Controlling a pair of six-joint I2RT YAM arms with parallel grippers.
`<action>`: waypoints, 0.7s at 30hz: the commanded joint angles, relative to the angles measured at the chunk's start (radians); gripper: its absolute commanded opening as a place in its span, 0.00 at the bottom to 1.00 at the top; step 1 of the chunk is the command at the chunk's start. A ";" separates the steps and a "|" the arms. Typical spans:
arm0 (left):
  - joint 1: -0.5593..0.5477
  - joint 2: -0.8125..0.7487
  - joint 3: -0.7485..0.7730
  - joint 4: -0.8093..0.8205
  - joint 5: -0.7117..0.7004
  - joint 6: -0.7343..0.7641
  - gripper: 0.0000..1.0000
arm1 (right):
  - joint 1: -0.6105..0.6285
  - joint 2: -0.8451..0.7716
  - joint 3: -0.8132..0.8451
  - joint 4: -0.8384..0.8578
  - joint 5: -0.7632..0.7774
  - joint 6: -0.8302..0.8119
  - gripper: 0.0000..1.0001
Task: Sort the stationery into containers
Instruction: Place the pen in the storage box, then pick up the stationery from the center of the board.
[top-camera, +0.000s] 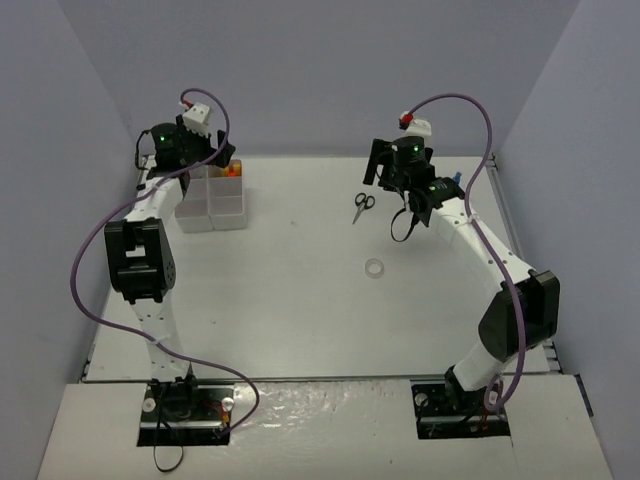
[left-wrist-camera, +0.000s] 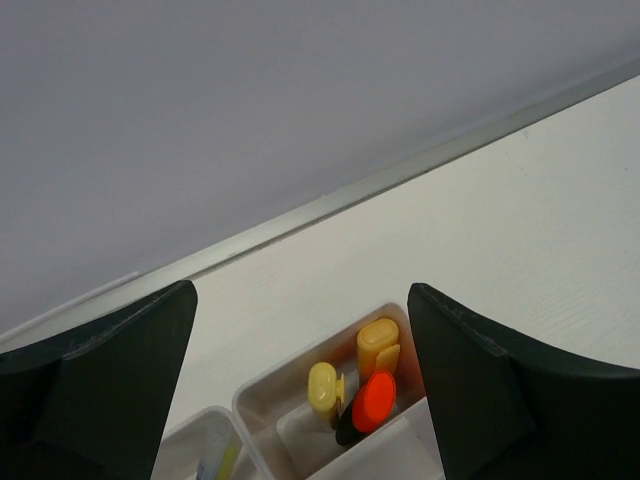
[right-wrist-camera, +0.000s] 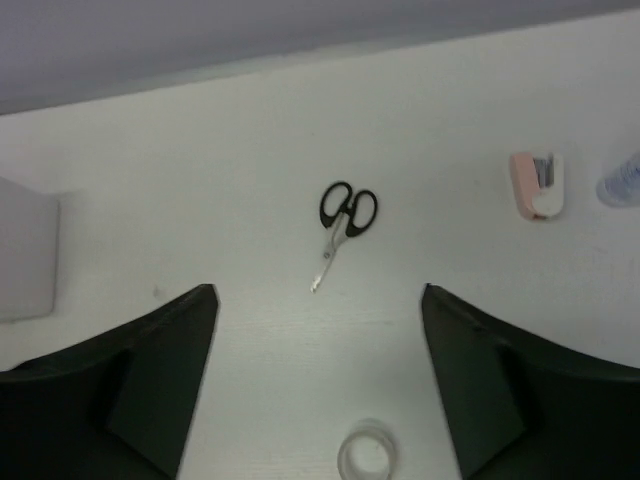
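Two end effectors hang above the white tabletop (top-camera: 300, 310), both spread wide with nothing between the fingers. The left end effector (top-camera: 214, 160) sits over the far end of the white organizer tray (top-camera: 212, 212), which stands at about 10 o'clock on the tabletop in the top view. In its wrist view the compartment below holds an orange-black marker (left-wrist-camera: 367, 406) and two yellow sticks (left-wrist-camera: 378, 343) standing slightly apart. A neighbouring compartment at 7 o'clock shows a thin yellowish item too cropped to name. The right end effector (right-wrist-camera: 318, 295) hovers at about 1 o'clock on the tabletop. In its wrist view the black-handled scissors (right-wrist-camera: 345, 214) lie flat at 12 o'clock from its gap, blades pointing to 7 o'clock. The clear tape ring (right-wrist-camera: 366, 452) lies at 6 o'clock, well apart from them. The pink piece (right-wrist-camera: 537, 185) lies at 2 o'clock, with the small bottle (right-wrist-camera: 620, 181) just beside it at the frame edge.
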 joint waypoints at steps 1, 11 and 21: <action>0.002 -0.146 0.174 -0.113 0.011 -0.035 0.84 | -0.047 0.023 0.034 -0.174 -0.035 0.017 0.68; -0.063 -0.284 0.239 -0.565 -0.015 -0.002 0.84 | -0.060 -0.011 -0.283 -0.327 -0.171 0.033 0.38; -0.063 -0.387 0.134 -0.694 -0.092 0.013 0.84 | -0.041 0.069 -0.319 -0.277 -0.229 0.009 0.45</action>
